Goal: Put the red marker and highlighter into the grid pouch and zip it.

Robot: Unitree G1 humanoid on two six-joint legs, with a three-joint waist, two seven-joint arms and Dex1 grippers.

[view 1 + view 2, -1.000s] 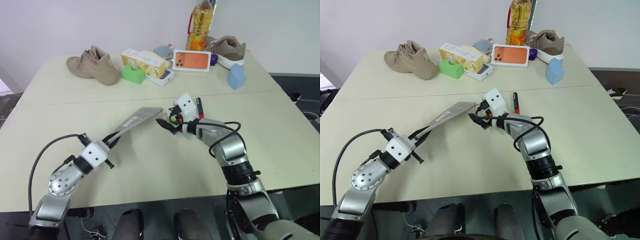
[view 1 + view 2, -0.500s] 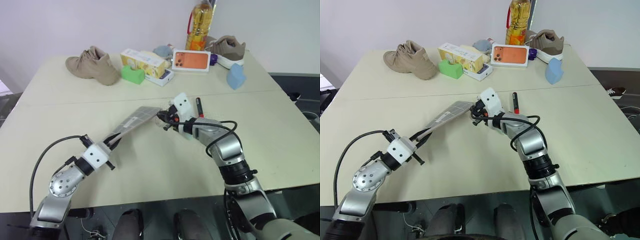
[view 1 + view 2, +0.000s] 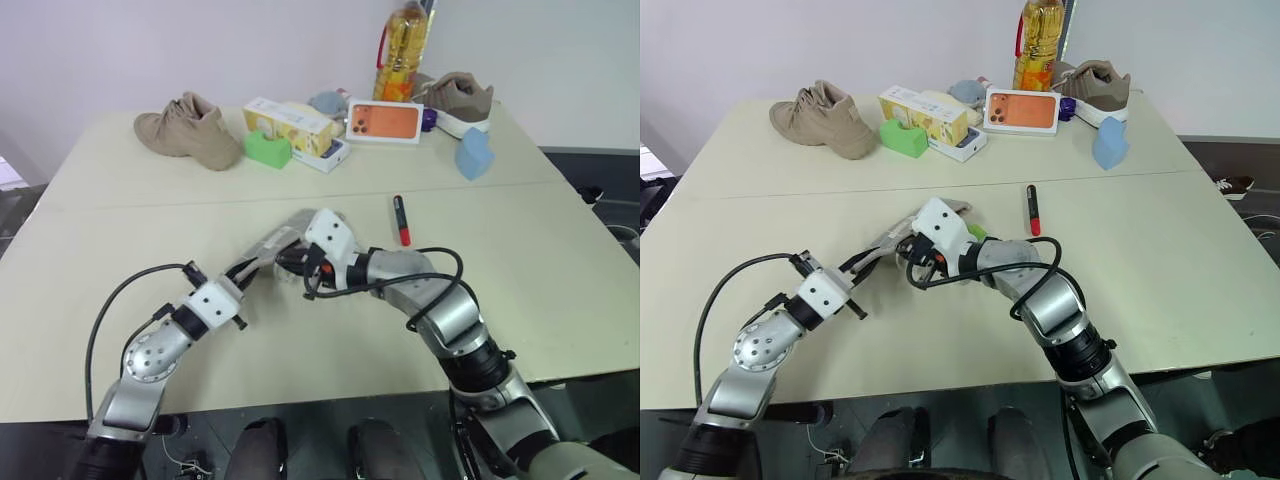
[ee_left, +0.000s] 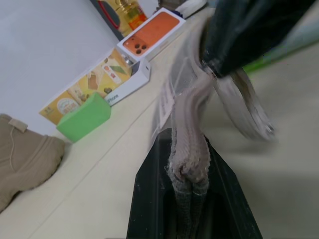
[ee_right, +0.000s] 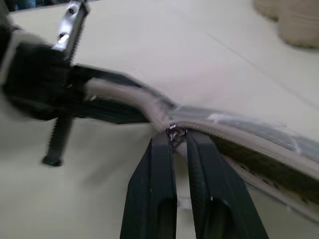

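The grid pouch point(image 3: 283, 237) hangs off the table, bowed between my two grippers. My left gripper point(image 3: 243, 275) is shut on its near end, the fabric point(image 4: 189, 134) bunched between the fingers. My right gripper point(image 5: 177, 133) is shut on the small metal zip pull point(image 5: 173, 130) at the pouch's top edge, close to the left gripper. The red marker point(image 3: 401, 220) lies on the table beyond my right arm, touching nothing. A green bit of the highlighter point(image 3: 977, 233) shows just behind my right hand; I cannot tell whether it is inside the pouch.
Along the far edge stand a tan shoe point(image 3: 190, 130), a green block point(image 3: 266, 150), a yellow box point(image 3: 288, 122), an orange phone box point(image 3: 382, 122), an oil bottle point(image 3: 400, 45), a second shoe point(image 3: 460, 98) and a blue object point(image 3: 470, 155).
My right gripper has moved left along the pouch, from its far end to near the left gripper, and has shut. The red marker now lies uncovered.
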